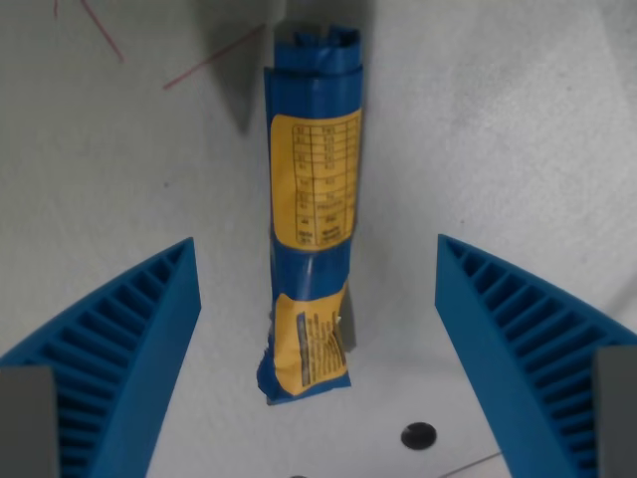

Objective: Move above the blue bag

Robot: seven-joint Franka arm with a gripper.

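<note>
White, faintly textured tabletop (518, 129) fills the wrist view from edge to edge, evenly lit, with soft shadow near the top centre.

Nearest the camera, the gripper (317, 261) shows as two blue ribbed fingers entering from the lower corners: one finger (129, 349) on the wrist view's left, the other (518, 339) on the wrist view's right. Each narrows to a tip pointing up the frame. Grey blocks sit at the outer base of both fingers, at the bottom corners. The jaws stand wide apart, with nothing between the pads but open space, the blue bag and the surface below; neither finger touches anything.

Just past the finger bases, a small black hole (418, 435) marks the tabletop near the bottom edge, slightly towards the wrist view's right of centre. A thin pale line runs beside it towards the right-hand finger.

Between the two fingers lies the blue bag (311, 249), rolled or folded into a long narrow bundle running up the frame, roughly centred in the gap and clear of both fingers. Its near end is crumpled and carries a yellow label with small print, too fine to read. Further up, a larger yellow label shows a printed table, likewise illegible. The far end of the bag reaches almost to the top edge, where the blue film is creased.

Beyond the bag, at the top left, thin red lines (204, 65) are drawn on the surface.
</note>
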